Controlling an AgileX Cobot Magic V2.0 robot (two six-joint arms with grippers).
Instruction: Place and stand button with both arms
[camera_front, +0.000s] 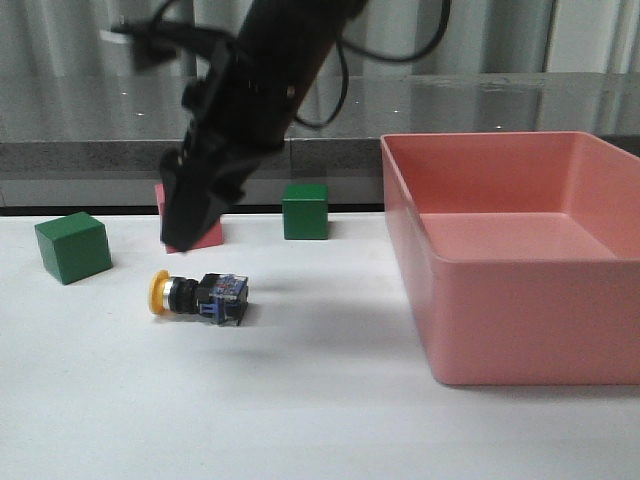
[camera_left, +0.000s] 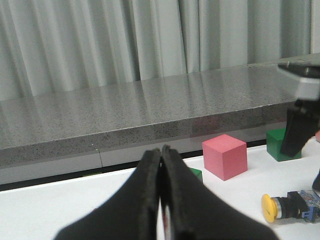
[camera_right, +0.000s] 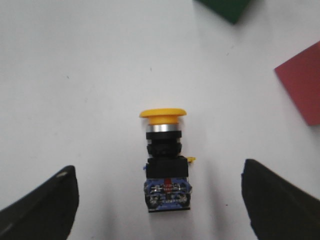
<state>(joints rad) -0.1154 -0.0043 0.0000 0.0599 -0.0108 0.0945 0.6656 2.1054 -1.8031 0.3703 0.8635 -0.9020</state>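
Observation:
The button (camera_front: 198, 295) lies on its side on the white table, its yellow cap to the left and its blue-clear base to the right. My right gripper (camera_front: 190, 238) hangs just above and behind it, open and empty. In the right wrist view the button (camera_right: 165, 160) lies between the two spread fingers (camera_right: 42, 205), which do not touch it. My left gripper (camera_left: 161, 150) is shut and empty, out of the front view. From it the button (camera_left: 292, 205) shows far off to the side, with the right gripper's finger (camera_left: 300, 132) above it.
A pink cube (camera_front: 208, 236) sits right behind the right gripper. Green cubes stand at the left (camera_front: 72, 246) and in the middle back (camera_front: 305, 211). A large pink bin (camera_front: 520, 250) fills the right side. A grey ledge (camera_front: 450, 150) runs along the back.

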